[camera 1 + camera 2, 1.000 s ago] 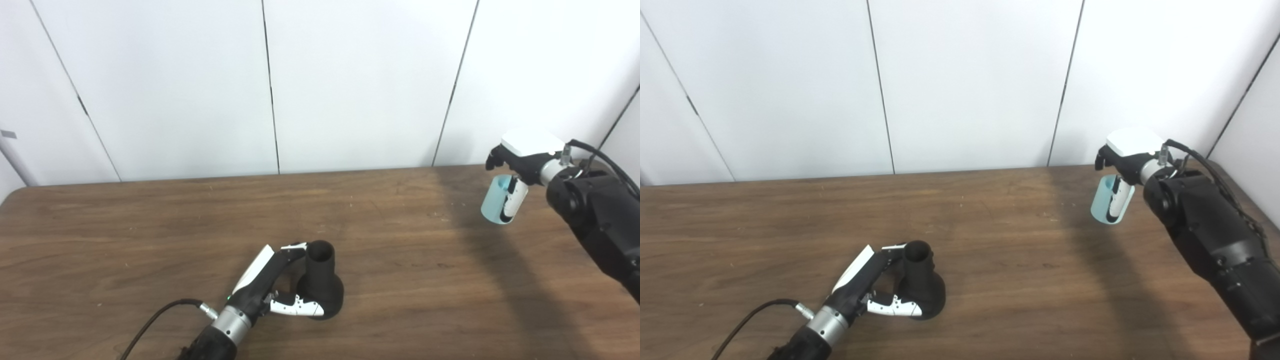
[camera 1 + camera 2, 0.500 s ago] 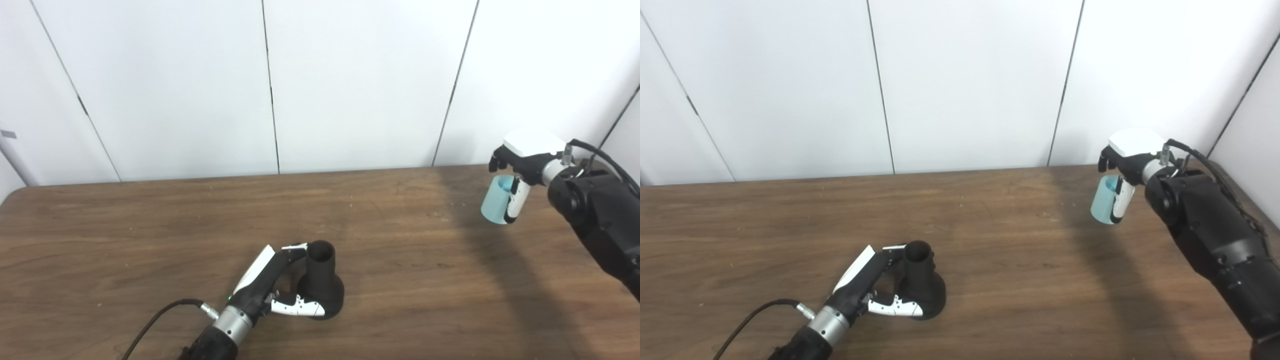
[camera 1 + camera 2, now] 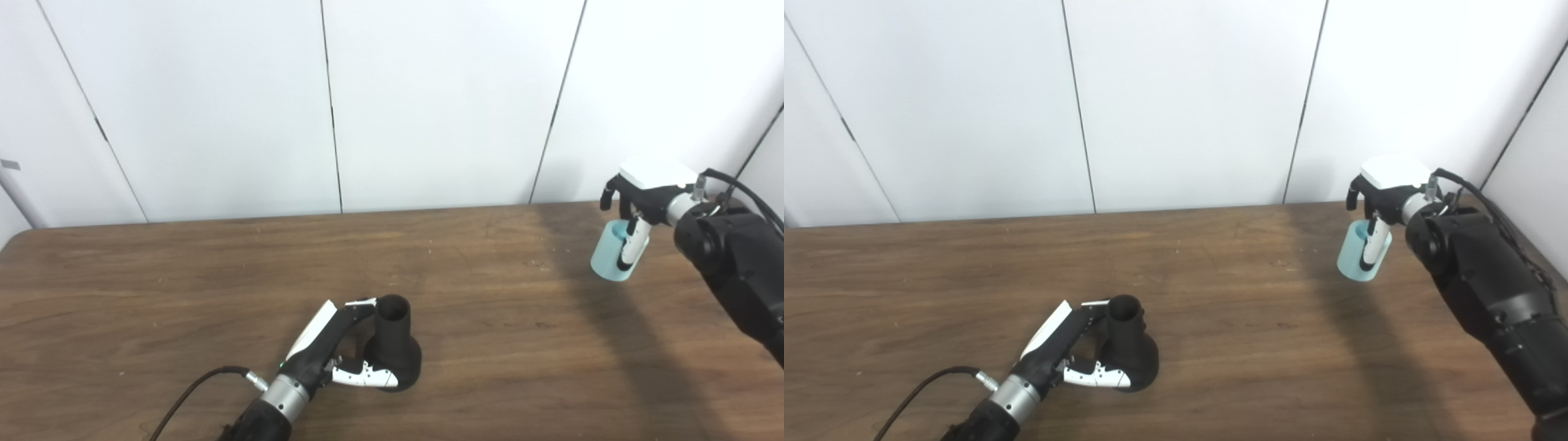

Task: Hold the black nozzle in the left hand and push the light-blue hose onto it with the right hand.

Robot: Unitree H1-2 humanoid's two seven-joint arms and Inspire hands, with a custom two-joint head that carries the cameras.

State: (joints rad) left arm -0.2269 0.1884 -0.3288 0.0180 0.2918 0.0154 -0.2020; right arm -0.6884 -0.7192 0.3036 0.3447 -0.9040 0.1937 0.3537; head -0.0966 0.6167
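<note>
Down at about six o'clock on the dark wood-grain table (image 3: pixel 184 282) stands the black flared plastic nozzle (image 3: pixel 393 346), upright on its wide rounded base, with its narrow neck rising and its round open mouth facing up and a touch toward the back wall. Its long axis runs near vertical, with a slight lean toward twelve o'clock. The left robot hand (image 3: pixel 334 355) is wrapped on it from the eight o'clock side: the upper white-and-black fingers (image 3: pixel 358 304) press against the neck just under the rim, and the lower white one lies along the bulging base, so the hand is gripping the nozzle while it rests on the table. A black cable trails off from the wrist toward the near edge.

Well apart from that, over at about three o'clock near the far right corner of the table, the right robot hand (image 3: pixel 1381 205) grips the short light-blue cylindrical hose piece (image 3: pixel 1357 251). The fingers come down from above and close around it, one white finger running along its side. The hose hangs with its long axis close to vertical, tilted a little so the open top end tips toward one o'clock and the bottom end points down toward seven o'clock. Whether its bottom touches the table I cannot tell. A broad shadow falls across the wood below it.
</note>
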